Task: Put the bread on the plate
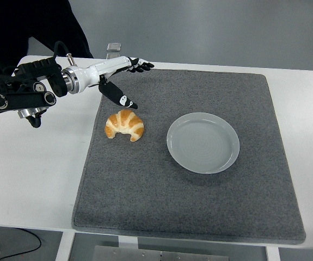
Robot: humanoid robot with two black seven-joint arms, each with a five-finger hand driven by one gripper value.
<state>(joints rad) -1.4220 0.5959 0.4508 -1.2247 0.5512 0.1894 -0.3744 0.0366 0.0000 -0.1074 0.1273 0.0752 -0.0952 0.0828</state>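
Hovering over the mat's far-left corner: the left robot hand (119, 76), fingers stretched out flat toward the right, thumb angled down toward the croissant, nothing held. Only one view here, the head view.

The croissant (124, 124) lies on the grey mat (189, 201), left part, just below the thumb tip but not touching it as far as I can tell. Curved ends point toward the near edge.

The plate (202, 142), pale grey-green and round, sits near the mat's middle, right of the croissant and clearly apart from it.

The mat covers most of the white surface (31, 179). The black left arm (20, 92) comes in from the left edge. A person in dark clothes (25, 27) stands at the top left behind the surface.
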